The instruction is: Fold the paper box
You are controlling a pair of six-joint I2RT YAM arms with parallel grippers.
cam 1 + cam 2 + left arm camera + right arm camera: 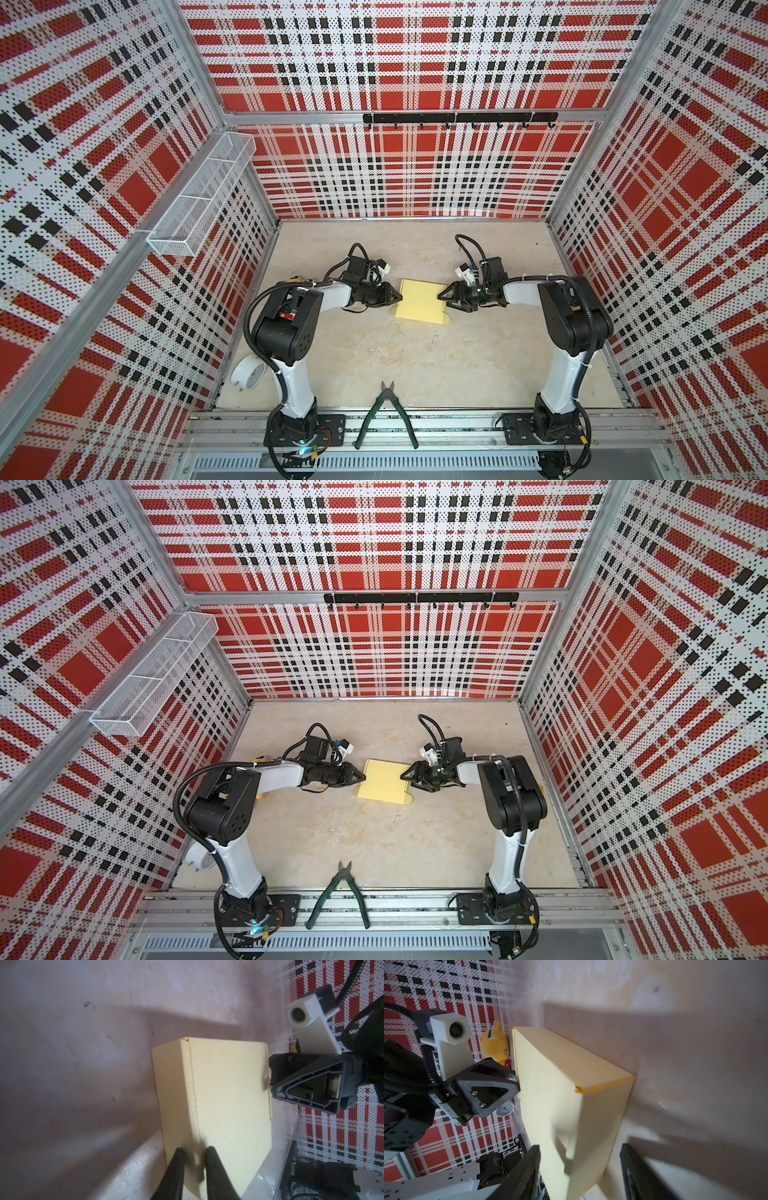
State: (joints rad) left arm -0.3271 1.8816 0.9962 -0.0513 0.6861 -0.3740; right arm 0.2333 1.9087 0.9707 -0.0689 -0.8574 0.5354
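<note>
Container-wise: white wire-mesh basket (203, 195) being carried on left wall rail. Then pale yellow cardboard paper box (419, 305), lid down, being rested on beige tabletop (415, 361), flanked by both pincers. Tips of left gripper (398, 296) being held at box's left edge, narrow gap only, pinch can't be told tbh. Jaws of right gripper (441, 300) being held wide, box's right end being straddled, not clamped.

Both top views: bright, even light, sharp throughout; walls (104, 166) bow at the edges. Wrist views: dimmer, pinkish cast, broad soft shadows across the bench (62, 1022), nearest parts out of focus.
</note>
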